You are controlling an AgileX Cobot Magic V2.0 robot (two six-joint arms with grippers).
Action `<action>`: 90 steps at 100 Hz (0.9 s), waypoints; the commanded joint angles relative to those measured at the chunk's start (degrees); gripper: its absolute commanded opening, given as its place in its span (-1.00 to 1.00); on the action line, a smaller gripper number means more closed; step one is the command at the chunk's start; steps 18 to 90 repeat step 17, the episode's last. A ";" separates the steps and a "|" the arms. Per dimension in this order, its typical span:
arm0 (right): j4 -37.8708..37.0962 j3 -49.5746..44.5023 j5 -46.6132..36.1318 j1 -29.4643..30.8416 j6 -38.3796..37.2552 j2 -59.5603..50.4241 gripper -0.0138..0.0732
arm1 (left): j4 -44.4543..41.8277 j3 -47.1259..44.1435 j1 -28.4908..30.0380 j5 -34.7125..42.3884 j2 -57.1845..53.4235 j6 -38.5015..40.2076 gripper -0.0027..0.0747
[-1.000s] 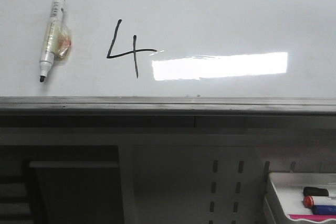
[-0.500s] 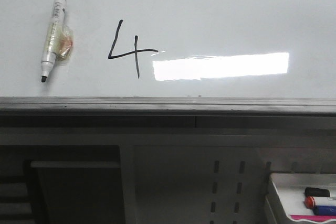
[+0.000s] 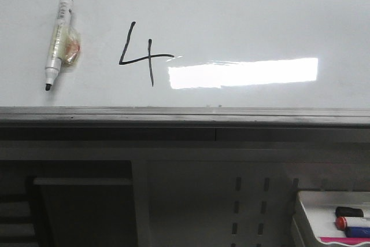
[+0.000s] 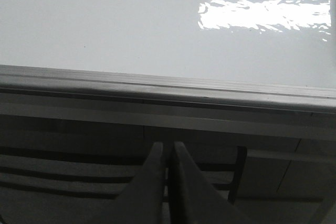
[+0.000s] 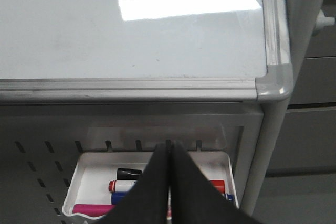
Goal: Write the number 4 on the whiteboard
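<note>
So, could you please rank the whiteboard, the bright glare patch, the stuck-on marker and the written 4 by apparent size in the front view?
1. whiteboard
2. bright glare patch
3. and 4. marker and number 4: the marker looks longer and the 4 wider, too close to rank.

The small tray (image 3: 324, 201) at the near right runs off the front view's edge, cutting its markers (image 3: 352, 222) short; in the right wrist view the right end effector (image 5: 168, 153) hides their middles.
</note>
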State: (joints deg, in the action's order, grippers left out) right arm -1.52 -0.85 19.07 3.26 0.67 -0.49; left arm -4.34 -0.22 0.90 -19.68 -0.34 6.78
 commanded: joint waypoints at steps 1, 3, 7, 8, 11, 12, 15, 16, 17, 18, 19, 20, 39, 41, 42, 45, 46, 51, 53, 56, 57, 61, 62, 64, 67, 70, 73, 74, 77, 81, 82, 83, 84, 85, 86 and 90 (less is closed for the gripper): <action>-0.45 -1.15 -0.75 0.33 -0.06 -1.00 -0.83 | 0.43 -1.99 0.10 2.75 -1.44 -0.09 -0.98; -0.45 -1.15 -0.75 0.33 -0.06 -1.00 -0.83 | 0.43 -1.99 0.10 2.75 -1.44 -0.09 -0.98; -0.45 -1.15 -0.75 0.33 -0.06 -1.00 -0.83 | 0.43 -1.99 0.10 2.75 -1.44 -0.09 -0.98; -0.45 -1.15 -0.75 0.33 -0.06 -1.00 -0.83 | 0.43 -1.99 0.10 2.75 -1.44 -0.09 -0.98; -0.45 -1.15 -0.75 0.33 -0.06 -1.00 -0.83 | 0.43 -1.99 0.10 2.75 -1.44 -0.09 -0.98; -0.45 -1.15 -0.75 0.33 -0.06 -1.00 -0.83 | 0.43 -1.99 0.10 2.75 -1.44 -0.09 -0.98; -0.45 -1.15 -0.75 0.33 -0.06 -1.00 -0.83 | 0.43 -1.99 0.10 2.75 -1.44 -0.09 -0.98; -0.45 -1.15 -0.75 0.33 -0.06 -1.00 -0.83 | 0.43 -1.99 0.10 2.75 -1.44 -0.09 -0.98; -0.45 -1.15 -0.75 0.33 -0.06 -1.00 -0.83 | 0.43 -1.99 0.10 2.75 -1.44 -0.09 -0.98; -0.45 -1.15 -0.75 0.33 -0.06 -1.00 -0.83 | 0.43 -1.99 0.10 2.75 -1.44 -0.09 -0.98; -0.45 -1.15 -0.75 0.33 -0.06 -1.00 -0.83 | 0.43 -1.99 0.10 2.75 -1.44 -0.09 -0.98; -0.45 -1.15 -0.75 0.33 -0.06 -1.00 -0.83 | 0.43 -1.99 0.10 2.75 -1.44 -0.09 -0.98; -0.45 -1.15 -0.75 0.33 -0.06 -1.00 -0.83 | 0.43 -1.99 0.10 2.75 -1.44 -0.09 -0.98; -0.45 -1.15 -0.75 0.33 -0.06 -1.00 -0.83 | 0.43 -1.99 0.10 2.75 -1.44 -0.09 -0.98; -0.45 -1.15 -0.75 0.33 -0.06 -1.00 -0.83 | 0.43 -1.99 0.10 2.75 -1.44 -0.09 -0.98; -0.45 -1.15 -0.75 0.33 -0.06 -1.00 -0.83 | 0.43 -1.99 0.10 2.75 -1.44 -0.09 -0.98; -0.45 -1.15 -0.75 0.33 -0.06 -1.00 -0.83 | 0.43 -1.99 0.10 2.75 -1.44 -0.09 -0.98; -0.45 -1.15 -0.75 0.33 -0.06 -1.00 -0.83 | 0.43 -1.99 0.10 2.75 -1.44 -0.09 -0.98; -0.45 -1.15 -0.75 0.33 -0.06 -1.00 -0.83 | 0.43 -1.99 0.10 2.75 -1.44 -0.09 -0.98; -0.45 -1.15 -0.75 0.33 -0.06 -1.00 -0.83 | 0.43 -1.99 0.10 2.75 -1.44 -0.09 -0.98; -0.45 -1.15 -0.75 0.33 -0.06 -1.00 -0.83 | 0.43 -1.99 0.10 2.75 -1.44 -0.09 -0.98; -0.45 -1.15 -0.75 0.33 -0.06 -1.00 -0.83 | 0.43 -1.99 0.10 2.75 -1.44 -0.09 -0.98; -0.45 -1.15 -0.75 0.33 -0.06 -1.00 -0.83 | 0.43 -1.99 0.10 2.75 -1.44 -0.09 -0.98; -0.45 -1.15 -0.75 0.33 -0.06 -1.00 -0.83 | 0.43 -1.99 0.10 2.75 -1.44 -0.09 -0.98; -0.45 -1.15 -0.75 0.33 -0.06 -1.00 -0.83 | 0.43 -1.99 0.10 2.75 -1.44 -0.09 -0.98; -0.45 -1.15 -0.75 0.33 -0.06 -1.00 -0.83 | 0.43 -1.99 0.10 2.75 -1.44 -0.09 -0.98; -0.45 -1.15 -0.75 0.33 -0.06 -1.00 -0.83 | 0.43 -1.99 0.10 2.75 -1.44 -0.09 -0.98; -0.45 -1.15 -0.75 0.33 -0.06 -1.00 -0.83 | 0.43 -1.99 0.10 2.75 -1.44 -0.09 -0.98; -0.45 -1.15 -0.75 0.33 -0.06 -1.00 -0.83 | 0.43 -1.99 0.10 2.75 -1.44 -0.09 -0.98; -0.45 -1.15 -0.75 0.33 -0.06 -1.00 -0.83 | 0.43 -1.99 0.10 2.75 -1.44 -0.09 -0.98; -0.45 -1.15 -0.75 0.33 -0.06 -1.00 -0.83 | 0.43 -1.99 0.10 2.75 -1.44 -0.09 -0.98; -0.45 -1.15 -0.75 0.33 -0.06 -1.00 -0.83 | 0.43 -1.99 0.10 2.75 -1.44 -0.09 -0.98; -0.45 -1.15 -0.75 0.33 -0.06 -1.00 -0.83 | 0.43 -1.99 0.10 2.75 -1.44 -0.09 -0.98; -0.45 -1.15 -0.75 0.33 -0.06 -1.00 -0.83 | 0.43 -1.99 0.10 2.75 -1.44 -0.09 -0.98; -0.45 -1.15 -0.75 0.33 -0.06 -1.00 -0.83 | 0.43 -1.99 0.10 2.75 -1.44 -0.09 -0.98; -0.45 -1.15 -0.75 0.33 -0.06 -1.00 -0.83 | 0.43 -1.99 0.10 2.75 -1.44 -0.09 -0.98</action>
